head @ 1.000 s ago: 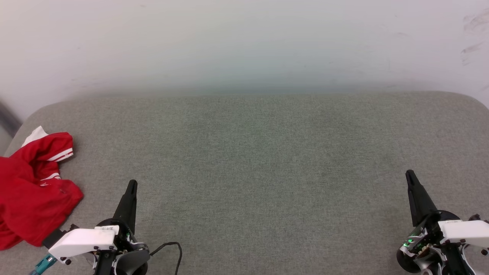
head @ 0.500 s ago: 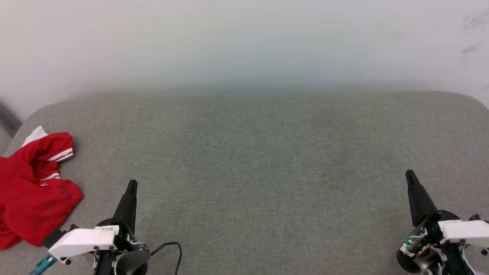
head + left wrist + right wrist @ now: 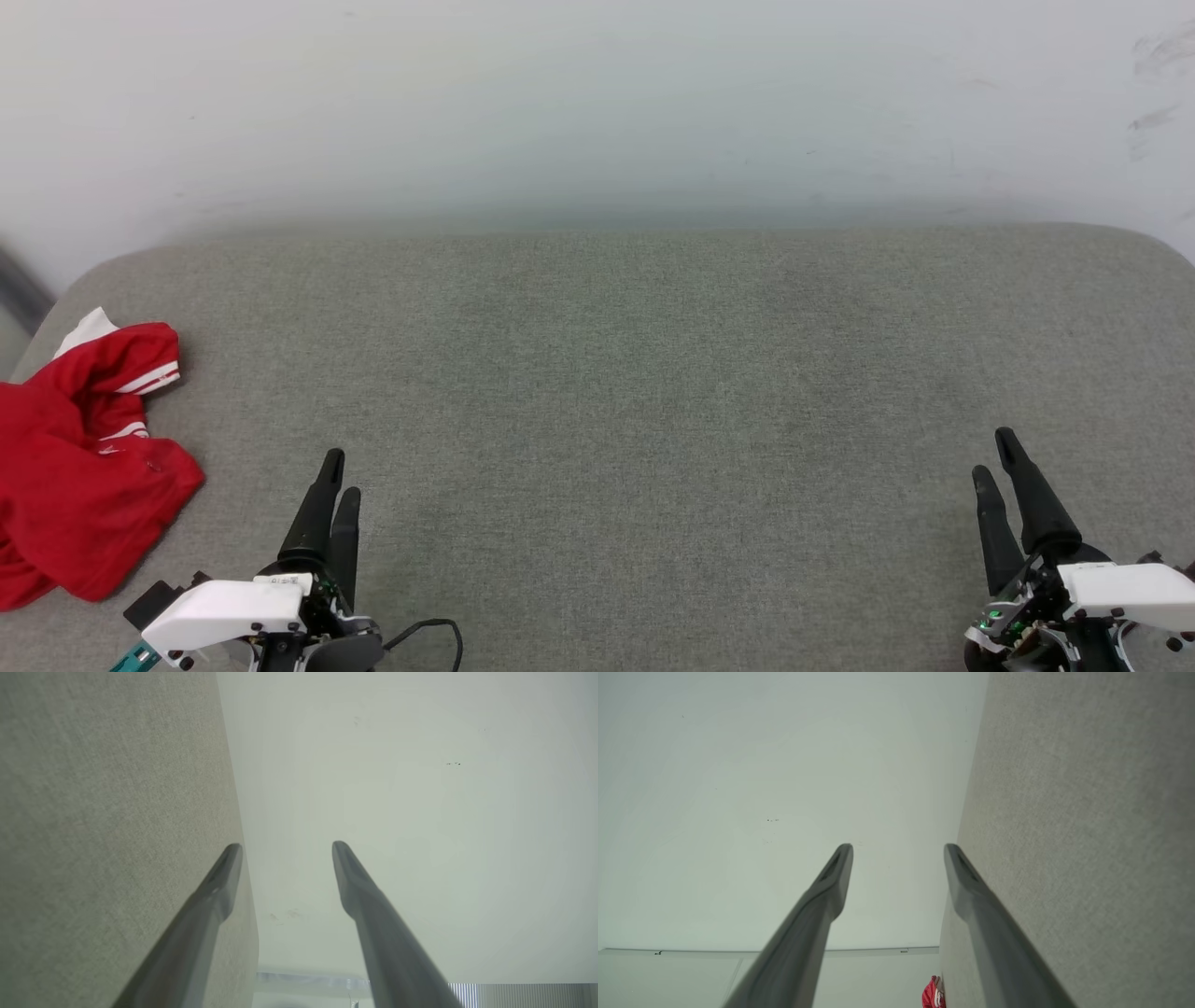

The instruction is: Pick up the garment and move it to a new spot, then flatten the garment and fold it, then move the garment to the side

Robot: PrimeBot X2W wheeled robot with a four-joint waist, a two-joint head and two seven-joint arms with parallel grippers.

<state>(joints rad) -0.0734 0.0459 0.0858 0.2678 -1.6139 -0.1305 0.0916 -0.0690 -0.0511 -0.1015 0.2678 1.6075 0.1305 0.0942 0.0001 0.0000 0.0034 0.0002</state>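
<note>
The garment [image 3: 79, 476], red with white striped trim, is seen crumpled at the left end of the grey cushion [image 3: 653, 373]. The left gripper [image 3: 342, 478] is held over the cushion's near edge, near the garment but apart from it, with fingers spread and nothing grasped. The right gripper [image 3: 991, 455] is held over the cushion's near right corner, likewise spread and empty. A pale wall [image 3: 597, 112] is seen behind the cushion.

The garment [image 3: 84, 485] ran off the head view's left edge, so bunched that its own folds hid most of it. In the right wrist view it was a tiny red scrap, clipped at the bottom. The left gripper's [image 3: 341, 473] cable [image 3: 439, 627] was cut off too.
</note>
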